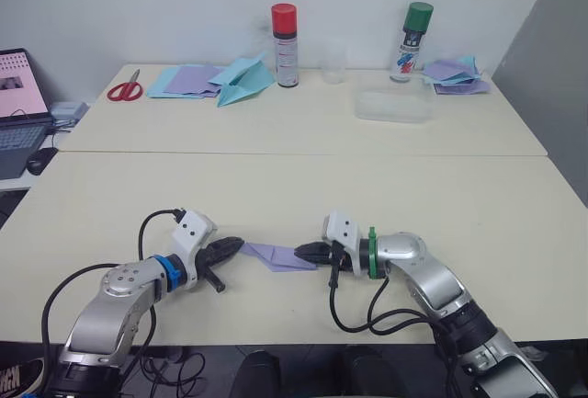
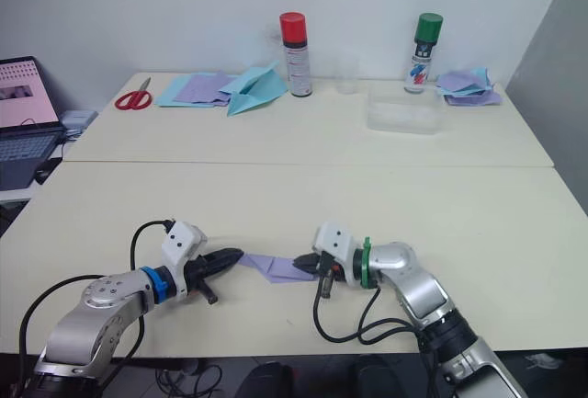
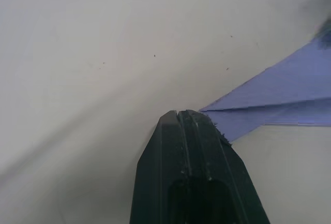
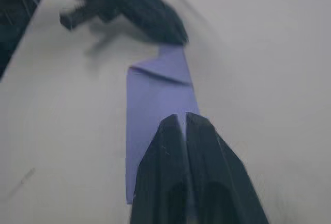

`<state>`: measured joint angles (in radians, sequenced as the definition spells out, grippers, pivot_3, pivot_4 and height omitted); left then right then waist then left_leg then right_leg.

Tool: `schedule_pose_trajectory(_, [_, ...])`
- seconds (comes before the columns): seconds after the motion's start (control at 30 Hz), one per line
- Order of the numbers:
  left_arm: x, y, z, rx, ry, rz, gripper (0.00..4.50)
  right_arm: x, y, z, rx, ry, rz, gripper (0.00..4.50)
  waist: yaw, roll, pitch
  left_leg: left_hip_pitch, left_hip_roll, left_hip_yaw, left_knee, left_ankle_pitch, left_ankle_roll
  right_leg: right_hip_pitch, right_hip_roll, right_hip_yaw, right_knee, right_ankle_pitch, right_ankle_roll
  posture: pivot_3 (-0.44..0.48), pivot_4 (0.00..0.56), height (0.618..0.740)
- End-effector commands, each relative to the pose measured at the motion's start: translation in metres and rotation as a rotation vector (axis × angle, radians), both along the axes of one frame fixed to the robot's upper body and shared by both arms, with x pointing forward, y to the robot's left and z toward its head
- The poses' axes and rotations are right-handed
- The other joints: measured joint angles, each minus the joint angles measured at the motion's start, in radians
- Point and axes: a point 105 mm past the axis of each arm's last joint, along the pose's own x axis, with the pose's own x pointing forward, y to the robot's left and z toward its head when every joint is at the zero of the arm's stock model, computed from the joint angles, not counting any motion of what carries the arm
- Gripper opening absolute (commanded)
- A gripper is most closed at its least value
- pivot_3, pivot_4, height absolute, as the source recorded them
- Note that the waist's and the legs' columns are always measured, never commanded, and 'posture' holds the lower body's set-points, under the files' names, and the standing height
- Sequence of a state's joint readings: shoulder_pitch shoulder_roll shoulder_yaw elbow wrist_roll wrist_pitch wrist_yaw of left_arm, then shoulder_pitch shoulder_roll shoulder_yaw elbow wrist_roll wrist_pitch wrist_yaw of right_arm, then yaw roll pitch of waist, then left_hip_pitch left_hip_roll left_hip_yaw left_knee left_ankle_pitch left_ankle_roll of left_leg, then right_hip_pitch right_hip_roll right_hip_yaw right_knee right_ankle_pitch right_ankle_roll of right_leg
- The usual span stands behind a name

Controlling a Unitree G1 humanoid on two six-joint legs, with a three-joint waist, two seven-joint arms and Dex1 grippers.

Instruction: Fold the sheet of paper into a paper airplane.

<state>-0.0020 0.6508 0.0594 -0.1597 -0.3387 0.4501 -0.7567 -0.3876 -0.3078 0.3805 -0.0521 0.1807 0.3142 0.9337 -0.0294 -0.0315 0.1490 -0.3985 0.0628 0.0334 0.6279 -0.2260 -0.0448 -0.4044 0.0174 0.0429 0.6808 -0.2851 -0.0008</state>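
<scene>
- Left gripper (image 1: 237, 245): fingers pressed together, tips touching the left point of the paper.
- Sheet of paper (image 1: 273, 255): folded lavender wedge, flat on the table (image 1: 303, 187) between both grippers.
- Right gripper (image 1: 301, 252): fingers pressed together over the paper's right end.

The frame holds two spray cans (image 1: 285, 45) (image 1: 410, 41), one pair of scissors (image 1: 124, 89), one laptop (image 1: 20, 108), one light-blue paper airplane (image 1: 243, 81), two paper stacks (image 1: 186, 80) (image 1: 455, 74), one clear tray (image 1: 393, 106), and two grippers (image 1: 237, 248) (image 1: 301, 253).
</scene>
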Motion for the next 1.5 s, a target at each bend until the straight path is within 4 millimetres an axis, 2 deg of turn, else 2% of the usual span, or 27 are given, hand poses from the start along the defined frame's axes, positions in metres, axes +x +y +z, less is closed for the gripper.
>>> schedule_pose_trajectory(0.03, [-0.002, 0.0, 0.002, -0.017, 0.01, -0.007, 0.0, -0.003, -0.007, 0.049, 0.101, -0.156, 0.056, 1.62, 0.0, 0.0, 0.0, 0.0, 0.0, 0.0, 0.0, 0.0, 0.0, 0.0, 0.0, 0.0, 0.0, 0.0, 0.0, 0.0, 0.15, 0.74])
schedule_pose_trajectory(0.17, [-0.003, 0.007, 0.026, -0.026, -0.048, -0.029, 0.0, -0.021, -0.015, 0.063, 0.098, -0.232, 0.168, 3.06, -0.001, -0.003, 0.004, -0.001, 0.0, 0.0, 0.0, 0.0, 0.0, -0.001, 0.0, -0.001, -0.001, 0.0, 0.0, 0.0, 0.15, 0.74])
schedule_pose_trajectory(0.33, [-0.012, 0.01, 0.049, 0.017, -0.105, -0.104, 0.0, -0.043, -0.022, 0.055, 0.034, -0.337, 0.298, 3.06, -0.001, -0.004, 0.007, -0.002, 0.001, -0.001, -0.002, 0.0, 0.0, -0.002, 0.0, -0.002, -0.001, -0.002, -0.001, 0.0, 0.15, 0.74])
schedule_pose_trajectory(0.47, [-0.033, 0.007, 0.062, 0.093, -0.17, -0.227, 0.0, -0.046, -0.021, 0.031, -0.059, -0.408, 0.351, 3.06, -0.006, -0.005, 0.01, -0.002, 0.001, 0.0, -0.002, 0.0, 0.0, -0.002, 0.0, -0.001, -0.001, -0.002, -0.001, 0.0, 0.15, 0.74])
schedule_pose_trajectory(0.6, [-0.051, -0.003, 0.06, 0.11, -0.176, -0.299, 0.0, -0.033, -0.014, 0.012, -0.128, -0.388, 0.296, 3.06, -0.002, -0.004, 0.012, -0.002, 0.001, 0.0, -0.002, 0.0, 0.0, -0.002, 0.0, -0.001, 0.0, -0.003, -0.002, 0.0, 0.15, 0.74])
schedule_pose_trajectory(0.73, [-0.058, -0.009, 0.058, 0.095, -0.176, -0.309, 0.0, -0.021, -0.006, 0.003, -0.157, -0.367, 0.237, 3.06, -0.002, -0.004, 0.013, -0.001, 0.001, 0.0, -0.001, 0.0, 0.0, -0.002, 0.0, -0.001, 0.0, -0.003, -0.002, 0.0, 0.15, 0.74])
schedule_pose_trajectory(0.87, [-0.063, -0.015, 0.053, 0.089, -0.168, -0.31, 0.0, -0.006, 0.001, 0.003, -0.145, -0.313, 0.137, 3.06, -0.002, -0.004, 0.014, -0.002, 0.001, 0.0, -0.001, 0.0, 0.0, -0.002, 0.0, -0.001, 0.0, -0.003, -0.002, 0.0, 0.15, 0.74])
schedule_pose_trajectory(1.07, [-0.061, -0.019, 0.056, 0.07, -0.182, -0.298, 0.0, 0.002, 0.005, 0.005, -0.11, -0.209, 0.066, 3.06, -0.002, -0.005, 0.015, -0.002, 0.001, 0.0, -0.001, 0.0, 0.0, -0.002, 0.0, -0.001, 0.0, -0.003, -0.002, 0.0, 0.15, 0.74])
schedule_pose_trajectory(1.23, [-0.063, -0.02, 0.061, 0.063, -0.187, -0.3, 0.0, 0.005, 0.01, 0.009, -0.04, -0.053, 0.012, 3.06, -0.002, -0.005, 0.015, -0.002, 0.001, 0.0, -0.001, 0.0, 0.0, -0.002, 0.0, -0.001, 0.0, -0.003, -0.002, 0.0, 0.15, 0.74])
schedule_pose_trajectory(1.37, [-0.063, -0.02, 0.062, 0.062, -0.188, -0.298, 0.0, 0.005, 0.012, 0.013, -0.019, 0.005, 0.019, 3.06, -0.002, -0.005, 0.015, -0.002, 0.001, 0.0, -0.001, 0.0, 0.0, -0.002, 0.0, -0.001, 0.0, -0.002, -0.002, 0.0, 0.15, 0.74])
schedule_pose_trajectory(1.5, [-0.064, -0.02, 0.063, 0.06, -0.187, -0.296, 0.0, -0.007, 0.01, 0.026, 0.032, 0.047, 0.1, 3.06, -0.002, -0.005, 0.015, -0.002, 0.001, 0.0, -0.001, 0.0, 0.0, -0.002, 0.0, -0.001, 0.0, -0.003, -0.002, 0.0, 0.15, 0.74])
